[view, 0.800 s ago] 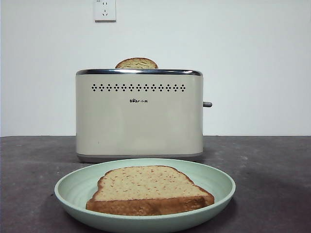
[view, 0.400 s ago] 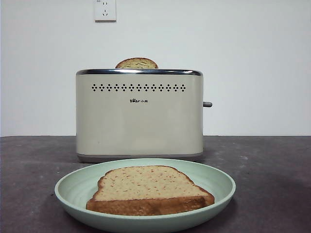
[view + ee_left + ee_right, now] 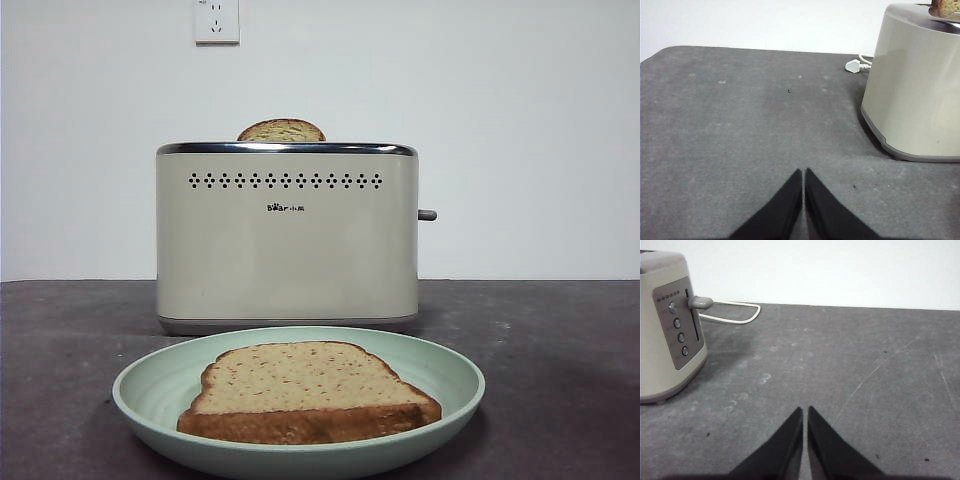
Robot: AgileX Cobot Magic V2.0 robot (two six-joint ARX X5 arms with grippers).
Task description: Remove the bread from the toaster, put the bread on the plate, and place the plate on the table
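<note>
One slice of bread [image 3: 305, 390] lies flat in the plate [image 3: 145, 385], and the plate rests on the table [image 3: 560, 350] just in front of the toaster [image 3: 287, 235]. Judge the bread as light, soft and crumbly: a hard pinch would dent or tear it. If you must reseat it, take it by the brown crust edge nearest the front, where it is stiffest. Treat the plate as rigid, smooth and somewhat slippery; grip its raised rim at a side clear of the bread, and keep it level.

Behind the plate, the toaster stands upright, with its lever knob [image 3: 427, 215] on one end. A second slice [image 3: 281, 130] shows only its domed top above the toaster's slot, and it is not the slice concerned.

Both arms wait apart from the plate. The left gripper [image 3: 803, 172] rests low over bare table beside the toaster's plain end, jaws closed together and empty. The right gripper [image 3: 805, 410] sits beside the toaster's lever end, jaws likewise pressed together, holding nothing.
</note>
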